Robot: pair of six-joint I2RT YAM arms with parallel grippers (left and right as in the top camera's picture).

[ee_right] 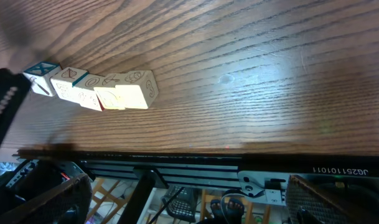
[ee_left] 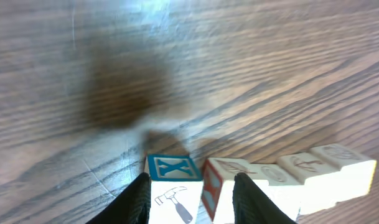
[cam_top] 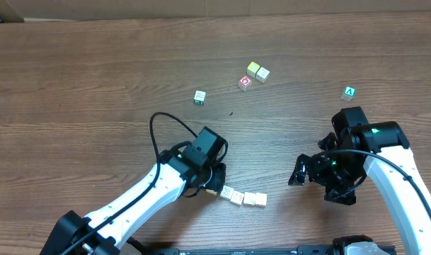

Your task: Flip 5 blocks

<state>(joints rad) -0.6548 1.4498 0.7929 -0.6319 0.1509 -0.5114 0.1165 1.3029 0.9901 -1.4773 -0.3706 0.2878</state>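
Wood-grain tabletop ends just beside the row of blocks, so the open room lies farther in. The left gripper straddles the end block, fingers partly spread and not pinching it. These cubes are probably light, hard and slick, best gripped on opposite faces. The right gripper gapes empty, and the other blocks sit well beyond.

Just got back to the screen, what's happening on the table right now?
The left gripper sits low over the blue-X block at the end of a row of blocks near the table's front edge. Its fingers straddle that block with the jaws wider than it, so it looks loose rather than gripped. The right gripper hangs open off to the right, holding nothing. More cubes lie scattered farther back.
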